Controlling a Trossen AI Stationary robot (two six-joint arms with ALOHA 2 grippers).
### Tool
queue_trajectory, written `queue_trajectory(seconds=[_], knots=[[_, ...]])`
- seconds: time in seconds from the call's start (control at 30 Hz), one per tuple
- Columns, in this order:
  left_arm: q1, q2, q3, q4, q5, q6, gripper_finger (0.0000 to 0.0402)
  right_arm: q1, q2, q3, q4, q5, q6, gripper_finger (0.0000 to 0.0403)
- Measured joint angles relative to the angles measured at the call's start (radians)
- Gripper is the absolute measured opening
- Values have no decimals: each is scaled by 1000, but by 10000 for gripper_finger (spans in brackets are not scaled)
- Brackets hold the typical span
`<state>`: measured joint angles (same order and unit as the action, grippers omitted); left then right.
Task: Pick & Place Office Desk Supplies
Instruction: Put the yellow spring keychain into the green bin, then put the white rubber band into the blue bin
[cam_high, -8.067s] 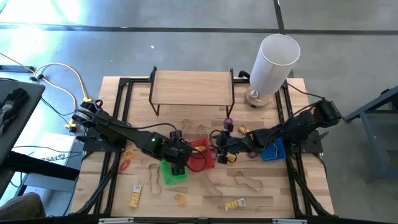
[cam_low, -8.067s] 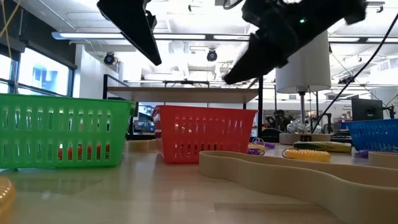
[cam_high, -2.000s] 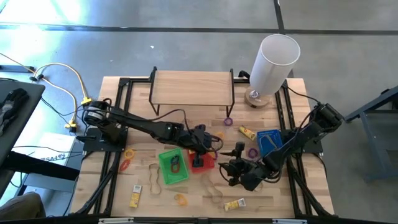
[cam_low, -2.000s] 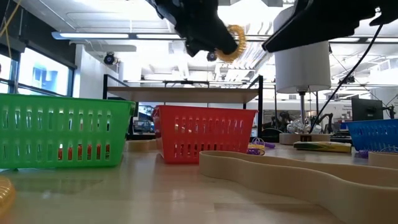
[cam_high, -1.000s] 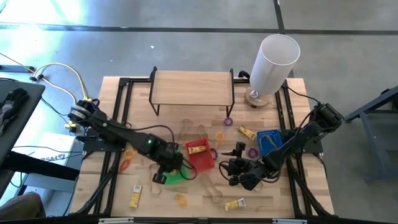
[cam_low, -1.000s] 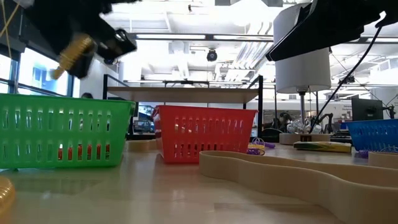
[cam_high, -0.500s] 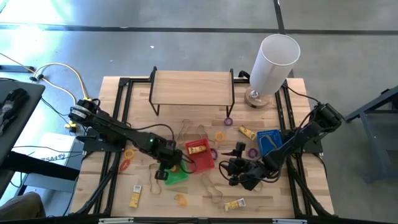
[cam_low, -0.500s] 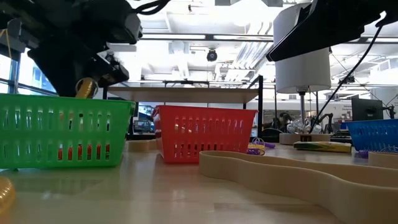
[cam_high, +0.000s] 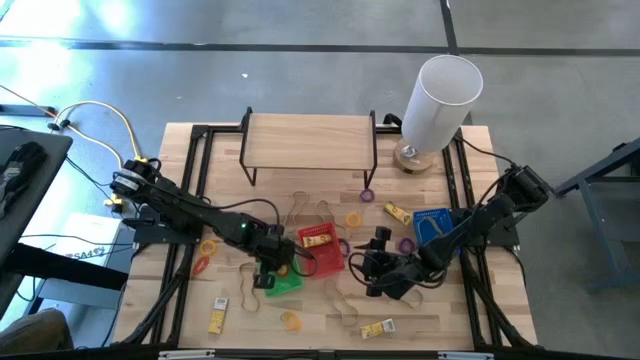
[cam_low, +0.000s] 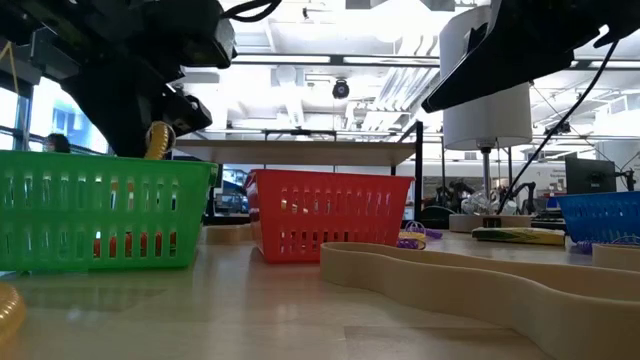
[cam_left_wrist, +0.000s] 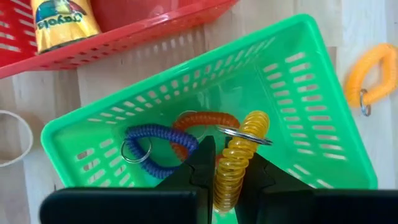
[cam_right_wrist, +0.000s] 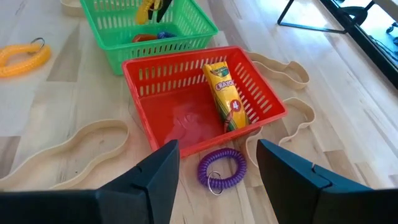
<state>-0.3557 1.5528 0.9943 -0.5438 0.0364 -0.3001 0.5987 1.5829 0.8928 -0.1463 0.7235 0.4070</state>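
Yellow spiral coil ring (cam_left_wrist: 239, 163) with metal keyring, clamped in left tool (cam_left_wrist: 227, 171); right tool (cam_right_wrist: 214, 165) spread.

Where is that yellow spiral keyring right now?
The yellow spiral keyring is pinched in the left hand, just above the green basket, over the blue coil and orange coil inside.

"Crayola" on yellow packet (cam_left_wrist: 63, 23) in red basket (cam_left_wrist: 134, 36).

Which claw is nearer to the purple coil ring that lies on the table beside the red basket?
The right. The right claw hovers open just above the purple coil ring; the left claw is over the green basket, beyond the red basket, gripping a yellow coil ring.
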Motion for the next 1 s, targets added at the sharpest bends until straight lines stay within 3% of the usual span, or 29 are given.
queue_trajectory(seconds=[0.27, 0.47, 0.83, 1.0], knots=[[-13, 0, 0, -1, -37, -8, 26, 1, 0, 0, -6, 0, -3, 203], [-42, 0, 0, 0, -127, -30, 32, 1, 0, 0, -8, 2, -3, 203], [-42, 0, 0, 2, -149, -91, 130, 1, 0, 0, -9, -2, -3, 203], [-33, -10, 2, -4, -163, -83, 144, 1, -35, -1, -15, -109, -6, 203]])
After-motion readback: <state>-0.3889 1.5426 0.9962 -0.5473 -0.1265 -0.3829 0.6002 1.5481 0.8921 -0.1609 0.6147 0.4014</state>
